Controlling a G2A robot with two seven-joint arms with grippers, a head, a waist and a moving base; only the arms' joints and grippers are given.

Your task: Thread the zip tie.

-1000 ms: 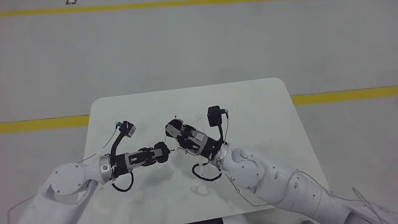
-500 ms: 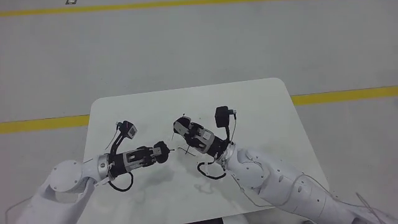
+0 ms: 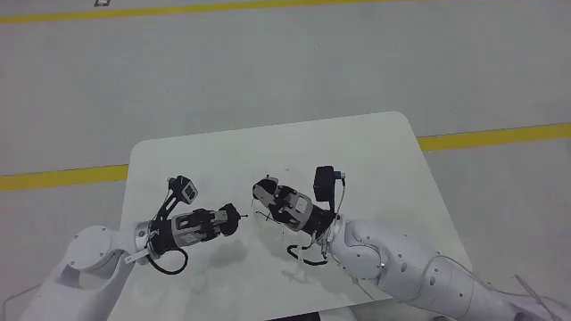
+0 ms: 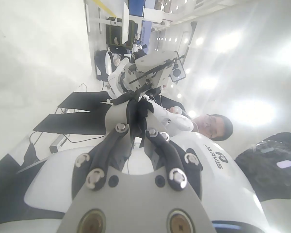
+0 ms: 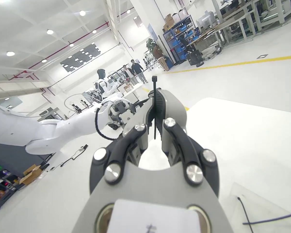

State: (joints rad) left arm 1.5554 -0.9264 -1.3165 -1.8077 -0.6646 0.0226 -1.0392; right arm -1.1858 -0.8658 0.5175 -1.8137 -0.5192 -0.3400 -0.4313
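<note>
Stage: early, by judgement; thin black plastic zip tie unlooped, tail not in head | Right hand: closed on the strap, head protruding, above centre of round-cornered white worktop | Left hand: fingers together, contents indiscernible, near the right hand, apart.
</note>
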